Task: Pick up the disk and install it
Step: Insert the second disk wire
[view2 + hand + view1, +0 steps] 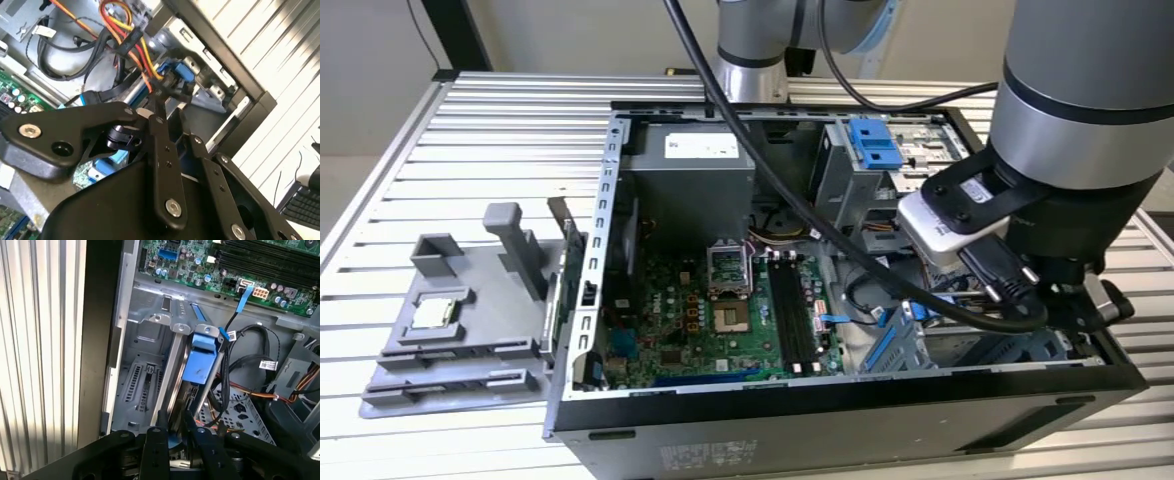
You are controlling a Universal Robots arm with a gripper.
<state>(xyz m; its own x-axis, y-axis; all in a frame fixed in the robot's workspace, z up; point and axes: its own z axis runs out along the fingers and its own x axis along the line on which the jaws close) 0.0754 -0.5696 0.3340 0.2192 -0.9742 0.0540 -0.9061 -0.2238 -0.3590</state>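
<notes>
Case first: the open black-and-grey metal computer tower (pixel 720 200) lies on its side on the slatted silver table (pixel 494 130), green motherboard (pixel 720 300) exposed. My grey-and-silver arm reaches into the drive bay at the exterior view's right, low in the chassis.

In the first wrist view, the flat silver-grey hard disk in its bright blue plastic carrier (pixel 200 365) stands edge-on in the grey sheet-metal drive cage (pixel 150 340), between the bay's rails, and my black-fingered gripper (pixel 172 427) has its fingers drawn in tight on the disk's near edge. I judge the pick-up done and the install under way; whether the disk is fully seated I can't tell.

Yellow, red and orange power leads (pixel 132 42) hang close by in the second wrist view, not plugged into the disk as far as I can see.
</notes>
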